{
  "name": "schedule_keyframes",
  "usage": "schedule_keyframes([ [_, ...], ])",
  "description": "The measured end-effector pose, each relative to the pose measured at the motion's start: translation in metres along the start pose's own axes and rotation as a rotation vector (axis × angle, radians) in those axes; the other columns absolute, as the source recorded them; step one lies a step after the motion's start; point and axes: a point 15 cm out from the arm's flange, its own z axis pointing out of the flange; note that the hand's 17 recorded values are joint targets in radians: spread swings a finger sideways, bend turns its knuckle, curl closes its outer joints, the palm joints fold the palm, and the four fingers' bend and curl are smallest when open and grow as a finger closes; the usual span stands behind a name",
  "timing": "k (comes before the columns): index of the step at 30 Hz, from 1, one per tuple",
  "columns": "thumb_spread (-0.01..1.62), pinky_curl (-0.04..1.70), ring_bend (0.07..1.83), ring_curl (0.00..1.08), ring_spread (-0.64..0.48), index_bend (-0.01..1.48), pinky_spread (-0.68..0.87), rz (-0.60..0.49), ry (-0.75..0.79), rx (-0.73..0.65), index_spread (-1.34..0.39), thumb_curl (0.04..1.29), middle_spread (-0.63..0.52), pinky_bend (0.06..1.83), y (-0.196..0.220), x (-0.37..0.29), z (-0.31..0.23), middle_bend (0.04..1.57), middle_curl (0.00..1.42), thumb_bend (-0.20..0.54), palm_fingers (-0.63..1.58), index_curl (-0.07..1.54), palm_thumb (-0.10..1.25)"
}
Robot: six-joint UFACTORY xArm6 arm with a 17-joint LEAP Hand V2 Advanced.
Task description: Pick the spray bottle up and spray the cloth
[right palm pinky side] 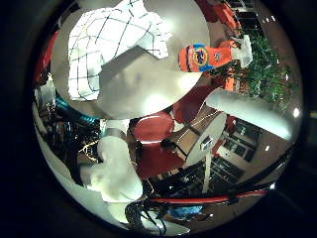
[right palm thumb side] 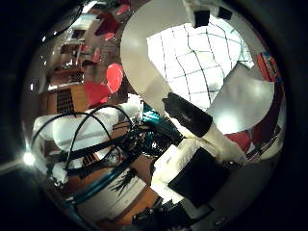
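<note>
Orange and white, the spray bottle (right palm pinky side: 210, 55) stands upright at the edge of the round table (right palm pinky side: 143, 84), its long axis vertical with the trigger head at the top. Bottle and cloth sit near but apart. The hand (right palm thumb side: 197, 144) hovers well off the tabletop, fingers straight, holding nothing. Bare tabletop between them leaves approach room.

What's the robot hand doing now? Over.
Hand open, holding nothing. Orange spray bottle standing upright at round grey table edge, beside white checked cloth. Nothing between.
</note>
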Motion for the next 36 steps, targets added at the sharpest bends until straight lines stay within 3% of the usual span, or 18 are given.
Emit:
schedule_keyframes([
  [4, 1.28, 0.18, 0.3, 0.27, 0.13, 0.23, 0.41, 0.066, -0.019, 0.078, -0.37, 0.28, -0.04, 0.18, -0.01, 0.026, -0.011, 0.29, 0.43, -0.012, 0.5, 0.47, 0.63],
  [7, 1.29, 0.19, 0.33, 0.28, 0.12, 0.14, 0.41, 0.139, -0.031, 0.134, -0.37, 0.26, -0.04, 0.22, -0.015, 0.051, -0.021, 0.29, 0.43, -0.032, 0.47, 0.44, 0.55],
  [17, 1.25, 0.24, 0.45, 0.29, 0.13, 0.16, 0.41, 0.328, -0.199, 0.478, -0.36, 0.21, -0.03, 0.36, -0.037, 0.11, -0.078, 0.33, 0.43, -0.018, 0.39, 0.32, 0.39],
  [29, 1.14, 0.25, 0.51, 0.28, 0.18, 0.16, 0.42, 0.558, -0.36, 0.934, -0.27, 0.25, 0.02, 0.44, -0.022, 0.219, -0.131, 0.36, 0.42, -0.018, 0.32, 0.29, 0.43],
  [36, 1.12, 0.26, 0.53, 0.28, 0.19, 0.15, 0.43, 0.696, -0.423, 1.113, -0.2, 0.28, 0.08, 0.5, 0.013, 0.279, -0.09, 0.36, 0.41, -0.02, 0.27, 0.29, 0.48],
])
